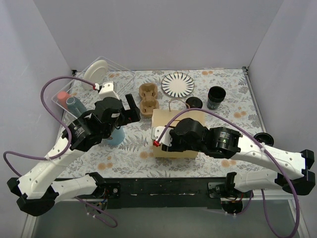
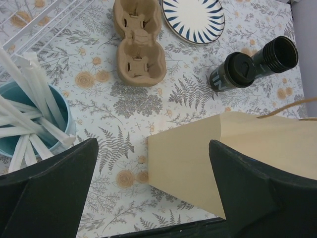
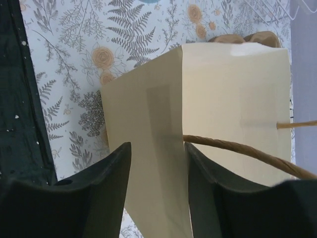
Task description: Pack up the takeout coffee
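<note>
Two small dark cups stand at the back right. One with a black lid [image 1: 193, 102] is nearer the bag and shows in the left wrist view [image 2: 237, 72]. The other [image 1: 216, 97] stands to the right of it [image 2: 277, 52]. A tan paper bag [image 1: 177, 135] with rope handles stands mid-table. My right gripper [image 1: 161, 139] hangs over the bag's left end, jaws apart on either side of a bag wall [image 3: 158, 148]. My left gripper [image 1: 131, 106] is wide open and empty above the table left of the bag [image 2: 152, 148].
A brown cardboard cup carrier [image 1: 148, 99] lies behind the bag, a striped plate [image 1: 178, 84] behind that. A light-blue cup [image 2: 29, 124] full of white straws stands under my left arm. A clear rack [image 1: 106, 72] holds a white plate at the back left. A black round lid [image 1: 264, 139] lies at the right.
</note>
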Controlling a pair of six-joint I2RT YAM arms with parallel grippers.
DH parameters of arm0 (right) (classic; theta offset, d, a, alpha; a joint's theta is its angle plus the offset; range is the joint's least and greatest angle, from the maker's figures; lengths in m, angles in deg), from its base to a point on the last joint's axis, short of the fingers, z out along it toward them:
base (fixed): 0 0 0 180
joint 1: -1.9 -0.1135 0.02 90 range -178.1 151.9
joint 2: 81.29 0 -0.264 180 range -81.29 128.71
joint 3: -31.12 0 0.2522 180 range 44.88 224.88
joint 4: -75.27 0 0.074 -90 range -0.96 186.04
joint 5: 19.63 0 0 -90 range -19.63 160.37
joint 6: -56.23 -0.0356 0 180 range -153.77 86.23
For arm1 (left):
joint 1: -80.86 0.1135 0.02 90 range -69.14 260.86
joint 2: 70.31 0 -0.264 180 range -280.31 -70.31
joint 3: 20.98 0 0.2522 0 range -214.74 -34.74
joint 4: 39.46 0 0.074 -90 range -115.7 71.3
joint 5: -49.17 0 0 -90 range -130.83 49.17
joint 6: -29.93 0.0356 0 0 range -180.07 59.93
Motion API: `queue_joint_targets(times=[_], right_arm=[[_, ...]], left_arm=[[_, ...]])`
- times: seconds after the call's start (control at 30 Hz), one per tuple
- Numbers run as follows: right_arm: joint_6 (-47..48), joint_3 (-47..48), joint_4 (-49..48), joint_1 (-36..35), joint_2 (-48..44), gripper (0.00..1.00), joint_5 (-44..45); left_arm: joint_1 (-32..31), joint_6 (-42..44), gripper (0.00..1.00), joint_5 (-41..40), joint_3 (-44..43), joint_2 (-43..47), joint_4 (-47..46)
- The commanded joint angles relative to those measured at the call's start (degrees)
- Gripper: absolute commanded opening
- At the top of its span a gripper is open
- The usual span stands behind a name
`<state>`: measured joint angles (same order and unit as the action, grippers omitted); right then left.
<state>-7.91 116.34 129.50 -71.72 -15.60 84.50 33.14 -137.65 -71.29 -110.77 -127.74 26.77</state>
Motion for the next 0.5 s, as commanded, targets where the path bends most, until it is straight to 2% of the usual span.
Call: queue_joint_targets(times=[0.0,0.07,0.1,0.23,0.3,0.37,0.47], right_arm=[[-0.64,3.77,-2.14,-0.47,-3.37,0.59,-4.54],[-3.79,3.86,-4.94,-0.47,-4.43,0.69,-4.38],[-5.2,3.6,-6.18,-0.47,-5.82,0.7,-3.85],[-12.66,2.37,-12.59,-0.47,-10.93,0.71,-0.34],[-17.06,1.49,-16.27,-0.47,-14.25,0.72,2.82],[-21.53,-0.44,-19.1,-0.47,-17.42,0.72,6.94],[-23.49,-1.94,-22.53,-0.47,-19.8,0.72,9.15]], left_arm=[[0.44,2.17,0.93,-1.27,-4.74,-3.03,-1.4],[1.23,1.91,0.93,-1.1,-7.62,-6.01,-1.23],[1.58,1.65,0.93,-0.92,-8.69,-7.25,-0.71],[3.68,0.85,0.91,2.23,-13.08,-13.66,-1.75],[7.28,1.38,0.89,4.78,-15.55,-18.4,-2.28],[12.38,2.17,0.88,11.01,-16.95,-21.74,-3.24],[14.76,3.83,0.84,11.65,-21.25,-29.91,-3.43]])
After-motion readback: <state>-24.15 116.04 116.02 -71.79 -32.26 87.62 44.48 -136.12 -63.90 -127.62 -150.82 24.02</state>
